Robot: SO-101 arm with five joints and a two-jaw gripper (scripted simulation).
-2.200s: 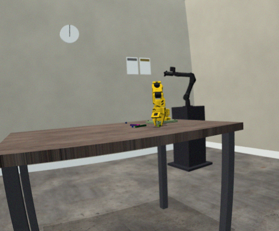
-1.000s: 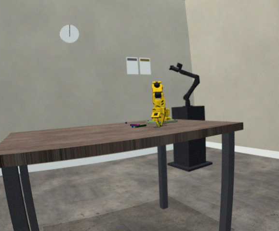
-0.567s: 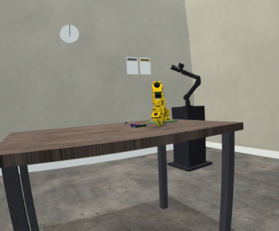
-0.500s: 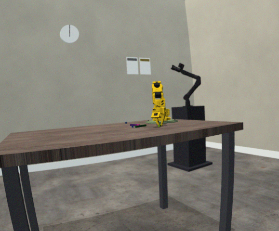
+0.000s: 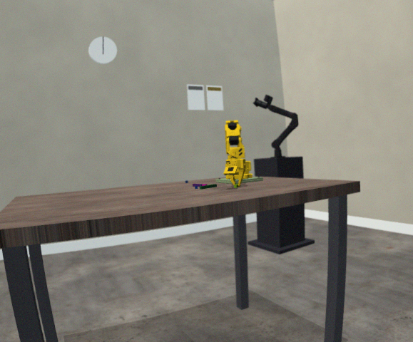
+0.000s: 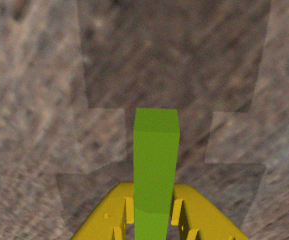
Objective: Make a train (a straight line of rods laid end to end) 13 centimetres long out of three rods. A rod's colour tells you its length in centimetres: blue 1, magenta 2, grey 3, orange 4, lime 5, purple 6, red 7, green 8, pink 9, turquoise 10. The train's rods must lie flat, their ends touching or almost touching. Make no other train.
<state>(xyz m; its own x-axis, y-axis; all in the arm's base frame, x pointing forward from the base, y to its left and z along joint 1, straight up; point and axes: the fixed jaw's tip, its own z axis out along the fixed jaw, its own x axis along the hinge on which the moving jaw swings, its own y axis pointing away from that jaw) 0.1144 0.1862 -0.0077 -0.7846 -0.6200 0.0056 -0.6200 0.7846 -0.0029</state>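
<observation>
A beige-walled room with a grey floor is seen, and in it a dark wooden table (image 5: 88,216) on which the yellow arm (image 5: 234,147) is mounted near the far edge. The gripper (image 6: 154,216) is pressed together on a lime rod (image 6: 155,167), which is pinched between the yellow fingers. The rod is held close above the table top, just in front of the arm's base; whether its far end rests on the wood cannot be told. Its long axis lies crosswise to the fingers, roughly level with the table, so that its visible end sticks out to the wrist camera's side. It is probably gripped this way so that it can be carried and laid flat, end to end with other rods. A little to the left on the table, a green rod (image 5: 208,186) and a purple rod (image 5: 198,184) are seen lying close together, with a small blue rod (image 5: 186,181) behind them.
</observation>
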